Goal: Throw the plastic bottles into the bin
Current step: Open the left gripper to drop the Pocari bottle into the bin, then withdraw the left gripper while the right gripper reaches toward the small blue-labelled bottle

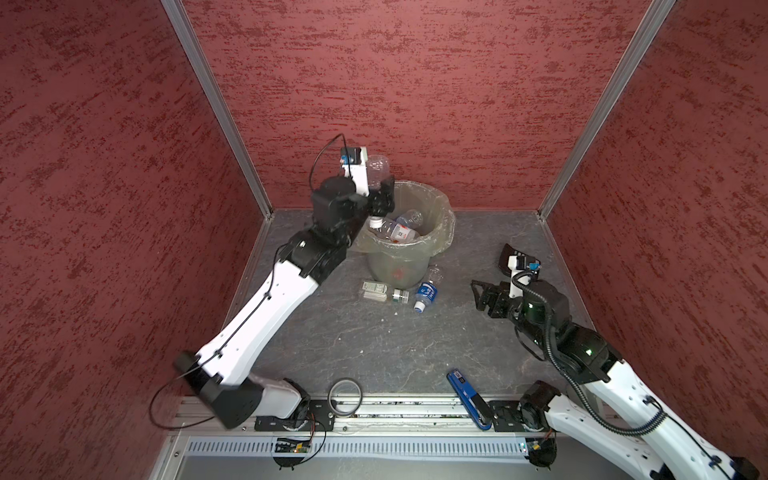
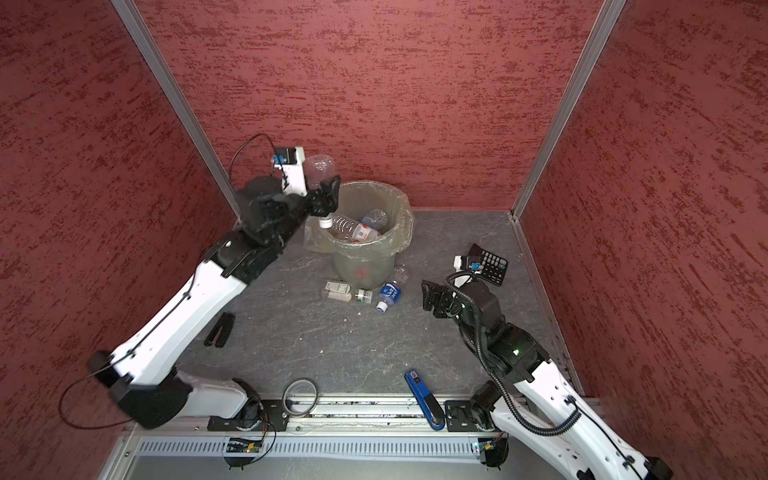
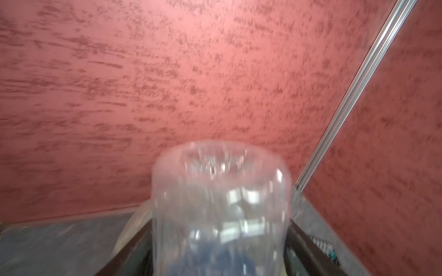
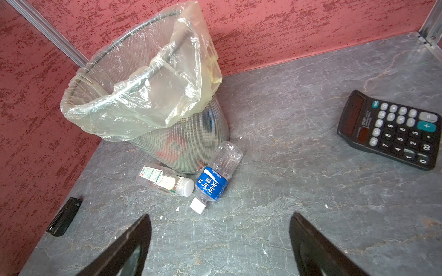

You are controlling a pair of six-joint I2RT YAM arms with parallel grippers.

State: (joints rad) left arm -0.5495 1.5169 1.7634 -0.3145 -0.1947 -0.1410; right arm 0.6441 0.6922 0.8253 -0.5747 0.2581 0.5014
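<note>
Left gripper (image 1: 379, 195) straddles a bottle (image 1: 377, 166), likely light, slick and crushable, mid-body above the bin (image 1: 395, 266), hold unclear; right gripper (image 4: 220, 215) spread, empty.

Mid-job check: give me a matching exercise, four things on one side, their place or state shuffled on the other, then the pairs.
1 blue-label bottle
2 upturned bottle
3 calculator
4 right tool

A open, empty
B between jaws of the left tool, over the bin
C lying by the bin's base
D on the table, keys up

Pairs: 1-C, 2-B, 3-D, 4-A
</note>
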